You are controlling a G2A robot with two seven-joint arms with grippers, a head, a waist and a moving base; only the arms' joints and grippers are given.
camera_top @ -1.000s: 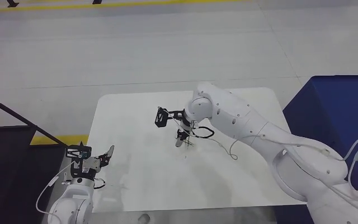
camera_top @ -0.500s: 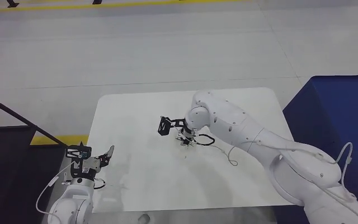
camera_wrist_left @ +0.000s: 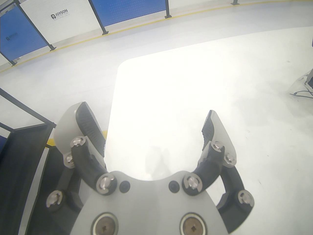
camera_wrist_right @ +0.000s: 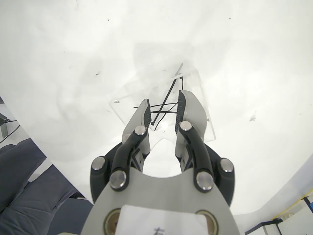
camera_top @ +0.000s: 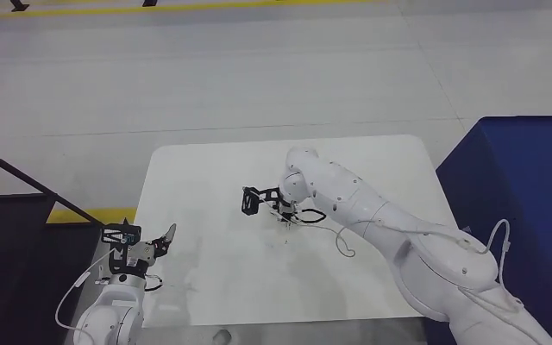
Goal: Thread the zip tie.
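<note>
- My left end effector [camera_wrist_left: 146, 113] hangs spread and empty at the near worktop [camera_wrist_left: 171, 86] edge.
- Right end effector [camera_wrist_right: 163, 99], mid-worktop, fingers apart, straddles the zip tie [camera_wrist_right: 168, 93] lying flat.
- Looks light, thin, springy, probably slippery; I'd pinch the strap near its tail.

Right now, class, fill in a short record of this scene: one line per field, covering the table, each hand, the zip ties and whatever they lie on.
Table: white table with rounded corners
Left hand: left hand open and empty, by the table's near left edge
Right hand: right hand open, low over the table's middle, one finger on each side of the zip ties
Zip ties: zip ties black, thin, crossing each other, not gripped
Support: clear tray flat on the table, under the zip ties
</note>
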